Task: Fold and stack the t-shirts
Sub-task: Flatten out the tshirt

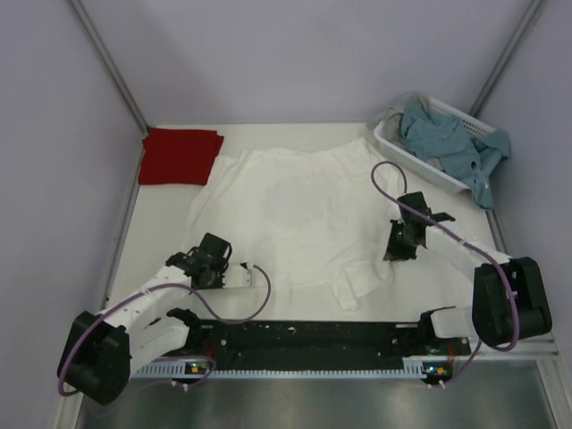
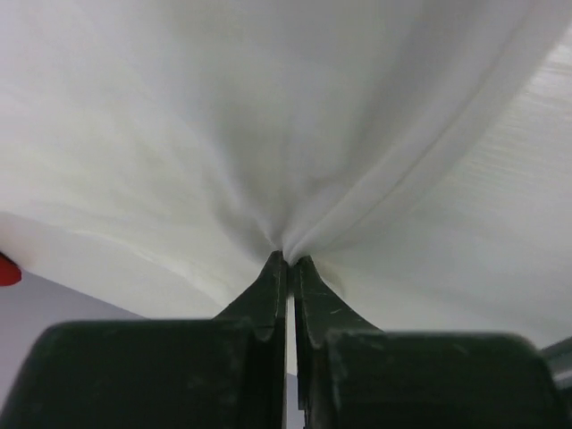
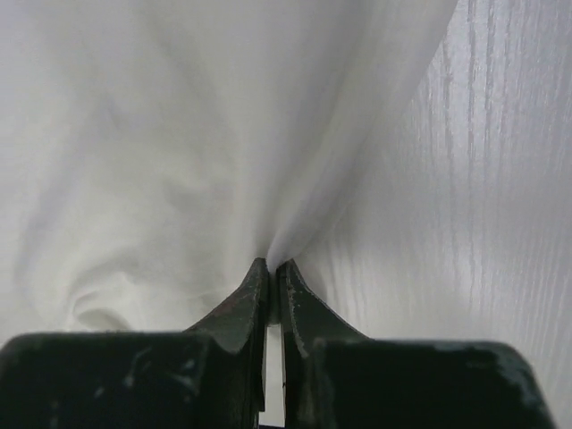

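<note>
1. Top view: the white shirt (image 1: 295, 210) lies spread across the middle of the table (image 1: 161, 223), its front print barely showing. The red shirt (image 1: 181, 155) sits folded at the far left corner, just beside the white one. The left gripper (image 1: 214, 250) is at the white shirt's near left edge and the right gripper (image 1: 398, 246) at its right edge. A basket (image 1: 398, 147) at the far right holds blue cloth (image 1: 447, 143).
2. Left wrist view: the left gripper (image 2: 288, 259) is clamped on a pinch of white shirt (image 2: 268, 125) (folds fan out from the tips).
3. Right wrist view: the right gripper (image 3: 271, 265) is likewise clamped on white shirt (image 3: 179, 134), with bare table (image 3: 500, 179) to the right.
</note>
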